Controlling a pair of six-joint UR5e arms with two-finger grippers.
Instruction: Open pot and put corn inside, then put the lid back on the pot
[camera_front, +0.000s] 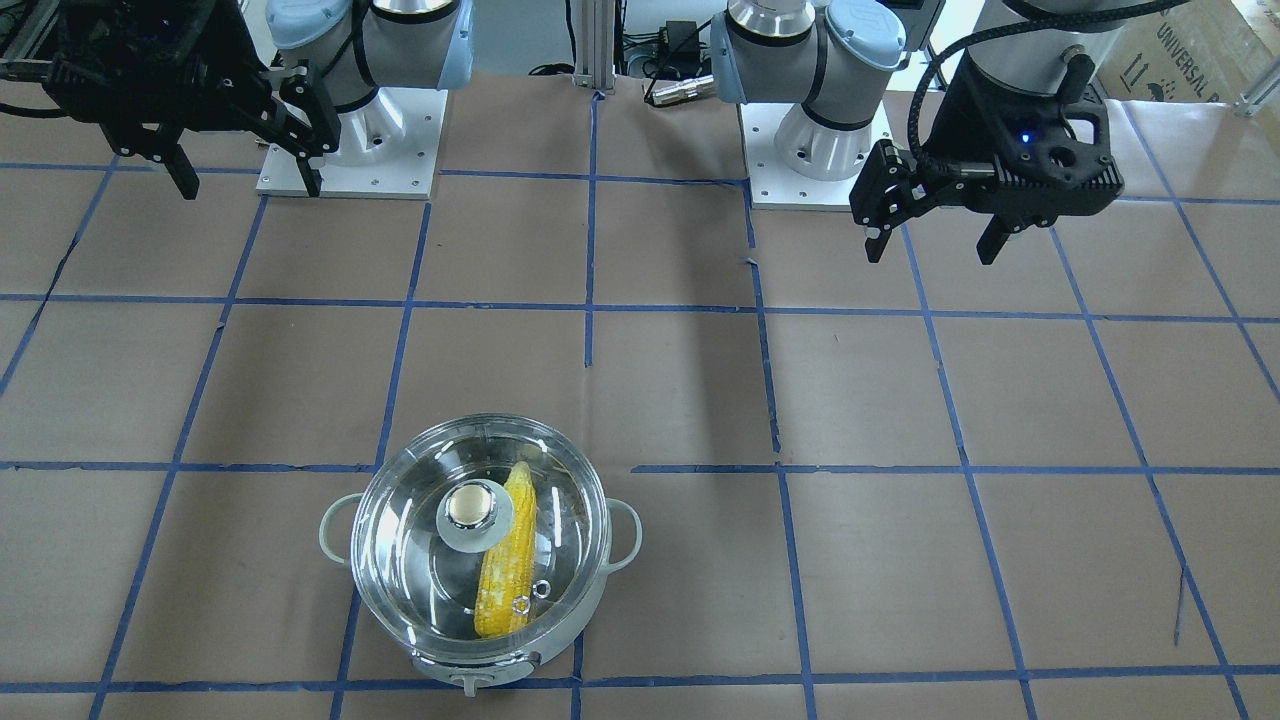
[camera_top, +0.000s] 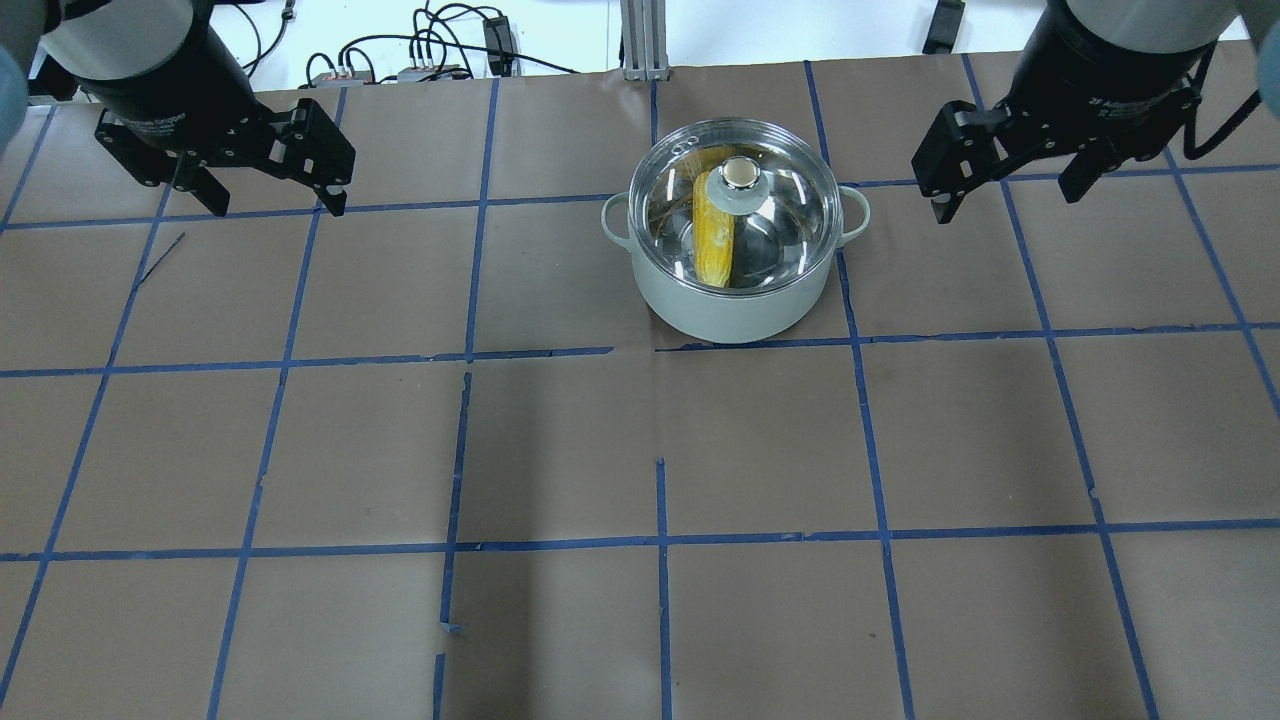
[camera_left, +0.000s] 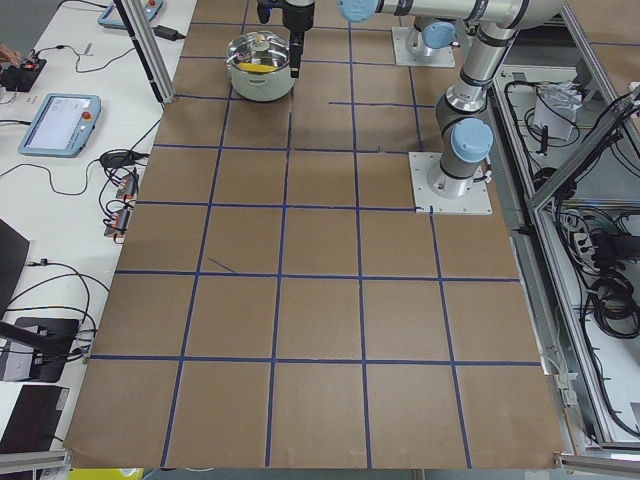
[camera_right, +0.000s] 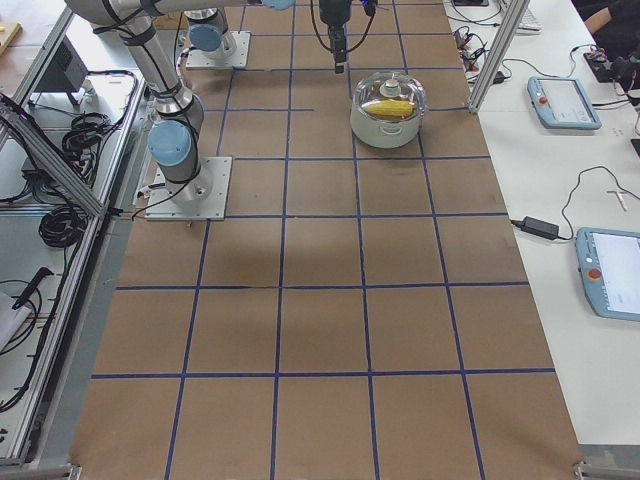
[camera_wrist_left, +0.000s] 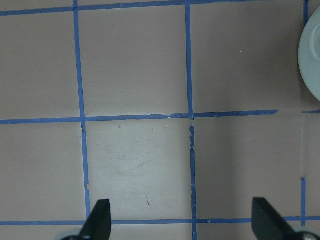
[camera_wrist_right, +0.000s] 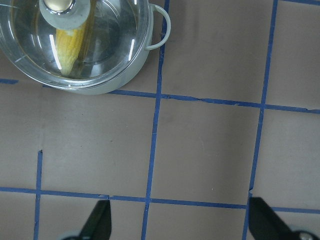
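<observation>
Pot (camera_front: 480, 672), front view: it stands on the table (camera_front: 700, 400), glass lid (camera_front: 475, 512) seated, corn (camera_front: 505, 570) lying inside. Overhead: my left gripper (camera_top: 278, 200) and right gripper (camera_top: 1010, 195) hang either side of the pot, well apart from it, both wide open, holding nothing.

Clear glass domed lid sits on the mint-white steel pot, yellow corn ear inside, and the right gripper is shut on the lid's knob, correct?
Not quite. The right gripper hangs open beside the pot, clear of the knob, as the overhead view shows. The lid is on the pot, corn inside.
</observation>
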